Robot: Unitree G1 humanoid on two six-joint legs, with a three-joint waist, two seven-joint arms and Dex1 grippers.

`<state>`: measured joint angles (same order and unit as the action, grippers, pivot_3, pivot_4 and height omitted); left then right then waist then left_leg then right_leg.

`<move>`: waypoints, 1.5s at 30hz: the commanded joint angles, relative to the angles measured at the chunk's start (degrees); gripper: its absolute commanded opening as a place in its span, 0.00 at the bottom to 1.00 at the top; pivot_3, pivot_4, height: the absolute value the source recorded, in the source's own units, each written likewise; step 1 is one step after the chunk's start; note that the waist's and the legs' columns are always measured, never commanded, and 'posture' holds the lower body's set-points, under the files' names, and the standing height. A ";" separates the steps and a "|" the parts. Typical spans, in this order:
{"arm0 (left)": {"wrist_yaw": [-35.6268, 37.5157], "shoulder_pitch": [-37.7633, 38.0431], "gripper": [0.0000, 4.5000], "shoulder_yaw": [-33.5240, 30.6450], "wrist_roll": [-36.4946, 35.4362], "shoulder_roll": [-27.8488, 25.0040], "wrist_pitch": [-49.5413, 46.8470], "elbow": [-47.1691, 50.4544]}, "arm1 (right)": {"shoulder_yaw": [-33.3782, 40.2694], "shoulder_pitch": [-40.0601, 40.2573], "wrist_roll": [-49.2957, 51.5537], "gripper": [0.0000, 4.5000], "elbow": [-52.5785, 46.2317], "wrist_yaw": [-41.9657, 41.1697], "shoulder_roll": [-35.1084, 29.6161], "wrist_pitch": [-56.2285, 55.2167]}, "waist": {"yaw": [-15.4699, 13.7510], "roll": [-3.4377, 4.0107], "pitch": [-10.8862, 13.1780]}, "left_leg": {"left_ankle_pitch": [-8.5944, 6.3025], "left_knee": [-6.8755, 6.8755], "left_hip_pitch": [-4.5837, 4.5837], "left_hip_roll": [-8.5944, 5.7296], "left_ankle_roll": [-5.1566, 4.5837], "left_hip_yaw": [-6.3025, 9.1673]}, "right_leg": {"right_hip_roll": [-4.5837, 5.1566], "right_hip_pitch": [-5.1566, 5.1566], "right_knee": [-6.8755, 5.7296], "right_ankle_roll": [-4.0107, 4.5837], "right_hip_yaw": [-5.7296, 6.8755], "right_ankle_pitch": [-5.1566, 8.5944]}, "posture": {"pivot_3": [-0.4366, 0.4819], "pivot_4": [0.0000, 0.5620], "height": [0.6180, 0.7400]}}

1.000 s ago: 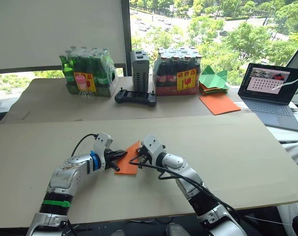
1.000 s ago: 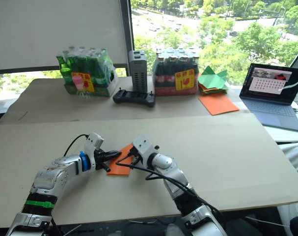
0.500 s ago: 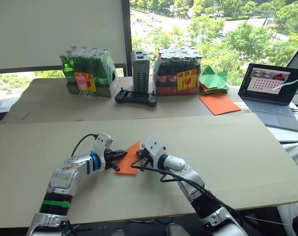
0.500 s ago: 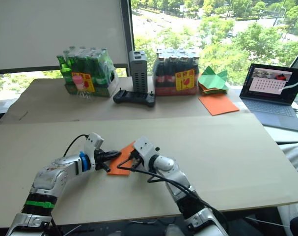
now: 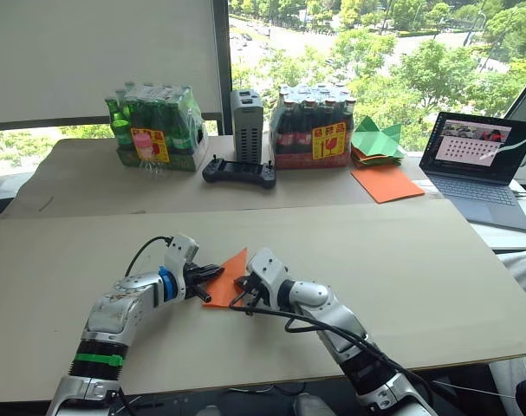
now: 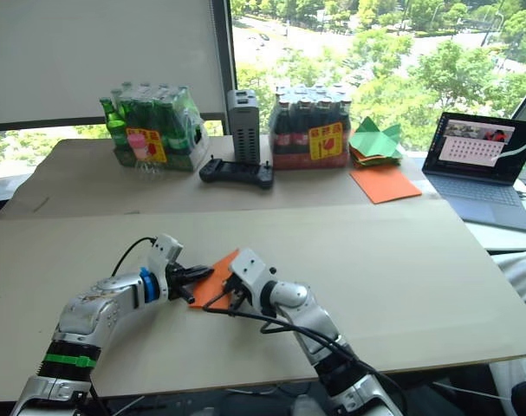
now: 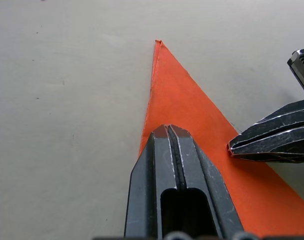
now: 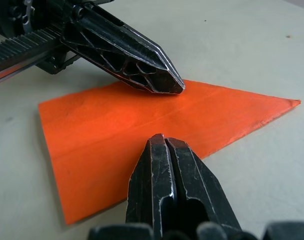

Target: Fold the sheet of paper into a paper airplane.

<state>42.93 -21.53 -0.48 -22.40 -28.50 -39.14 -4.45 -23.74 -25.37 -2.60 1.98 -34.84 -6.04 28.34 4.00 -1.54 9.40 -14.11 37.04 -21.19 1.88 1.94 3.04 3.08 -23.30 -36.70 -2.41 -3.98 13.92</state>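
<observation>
Step in hand: pressing flat the folds of the thin bright-orange sheet of paper (image 8: 141,135), already a pointed wedge with a crease running lengthwise toward its tip; this looks like a mid-fold stage, not a finished plane.
Paper location: flat on the pale beige tabletop (image 5: 401,260), well back from the front edge, lying between the two grippers, tip pointing away from the robot.
Doing it well: one gripper should pin the paper while the other slides along the crease with light downward pressure, starting at the wide end and working to the tip, so the thin sheet neither skids nor buckles. Pushing sideways would likely shove the paper out of line.
Left gripper (image 7: 168,131): black fingers closed together, gripping nothing, tip resting on the paper close to its left edge.
Right gripper (image 8: 161,141): fingers likewise pressed shut, holding nothing, tip down at the paper's right edge.
Arm pose: both forearms lie low over the tabletop and angle inward, so the grippers meet over the paper from opposite sides, tips near but apart.
Risk: the two tips crowding each other on so small a sheet.
</observation>
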 commanded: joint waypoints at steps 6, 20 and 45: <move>-0.35 0.61 0.00 0.00 0.48 -0.49 -0.75 0.13 | -1.69 3.83 2.06 0.00 -2.36 -2.85 -2.50 5.85 | -0.06 0.00 0.00 | 0.00 0.00 0.00 -0.01 0.00 0.00 | 0.00 0.01 0.01 0.00 0.00 0.01 | 0.48 0.27 1.00; -0.17 0.19 0.00 0.02 0.62 -0.50 -0.60 -0.37 | -1.81 4.17 6.92 0.00 -6.81 -6.36 -5.22 11.72 | -0.11 0.00 0.00 | 0.00 0.00 0.01 -0.02 0.00 0.00 | 0.01 0.03 0.03 0.00 0.00 0.02 | 0.48 0.27 1.00; -0.23 0.37 0.00 -0.56 0.51 -0.83 -0.60 -0.09 | 5.27 -0.16 10.74 0.00 -3.14 -0.31 1.33 2.84 | -0.14 -0.01 0.02 | 0.00 0.00 -0.07 -0.02 0.00 0.00 | 0.01 -0.03 0.04 0.01 0.00 0.01 | 0.48 0.27 1.00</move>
<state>43.25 -21.63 -0.61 -22.39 -28.58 -39.12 -4.49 -18.56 -24.92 7.91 -0.16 -35.17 -5.19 32.72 3.86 -1.55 9.41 -14.11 37.04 -21.26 1.86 1.95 3.04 3.09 -23.33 -36.66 -2.40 -3.97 13.94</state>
